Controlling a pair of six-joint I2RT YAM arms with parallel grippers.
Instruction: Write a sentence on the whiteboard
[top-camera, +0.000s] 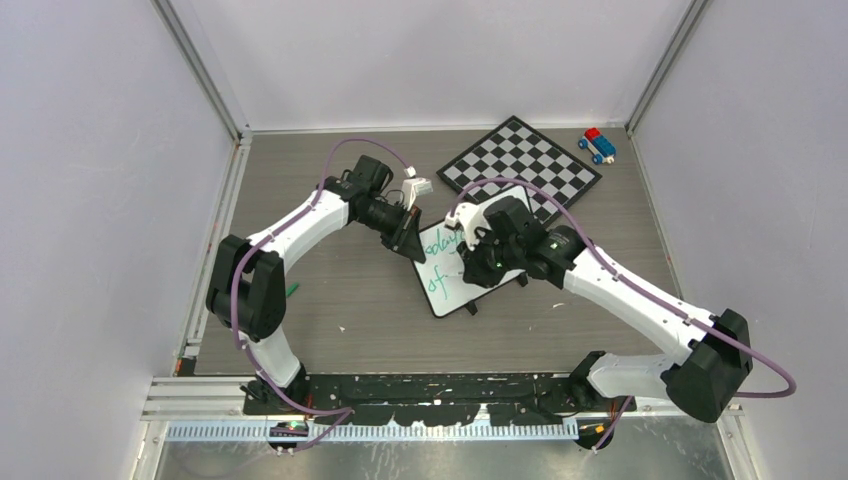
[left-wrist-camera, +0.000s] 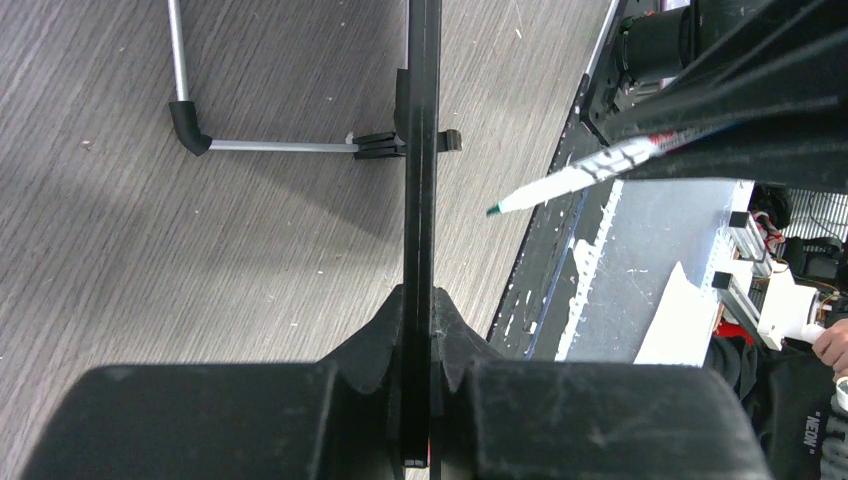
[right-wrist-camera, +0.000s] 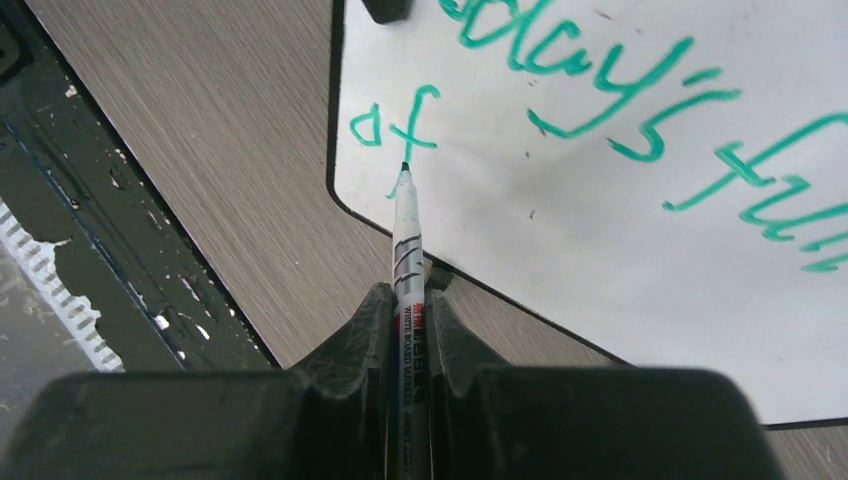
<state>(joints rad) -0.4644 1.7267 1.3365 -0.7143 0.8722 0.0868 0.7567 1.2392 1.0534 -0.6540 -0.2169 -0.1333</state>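
The whiteboard (top-camera: 452, 290) lies tilted at the table's middle. In the right wrist view (right-wrist-camera: 620, 250) it bears the sentence (right-wrist-camera: 420, 120) in green: "today's full" on the top line, "of" below. My left gripper (top-camera: 411, 238) is shut on the board's left edge. In the left wrist view this gripper (left-wrist-camera: 420, 300) has the board (left-wrist-camera: 421, 150) edge-on between its fingers. My right gripper (top-camera: 478, 262) is shut on a white marker (right-wrist-camera: 408, 240). This gripper (right-wrist-camera: 408, 295) holds the green tip at the foot of the "f". The marker also shows in the left wrist view (left-wrist-camera: 590, 168).
A black-and-white chessboard (top-camera: 520, 162) lies behind the whiteboard. A red and blue toy (top-camera: 598, 146) stands at the back right. A small white object (top-camera: 418, 186) lies near the left wrist. A small green piece (top-camera: 292, 289) lies beside the left arm. A thin metal rod (left-wrist-camera: 178, 50) shows beside the board.
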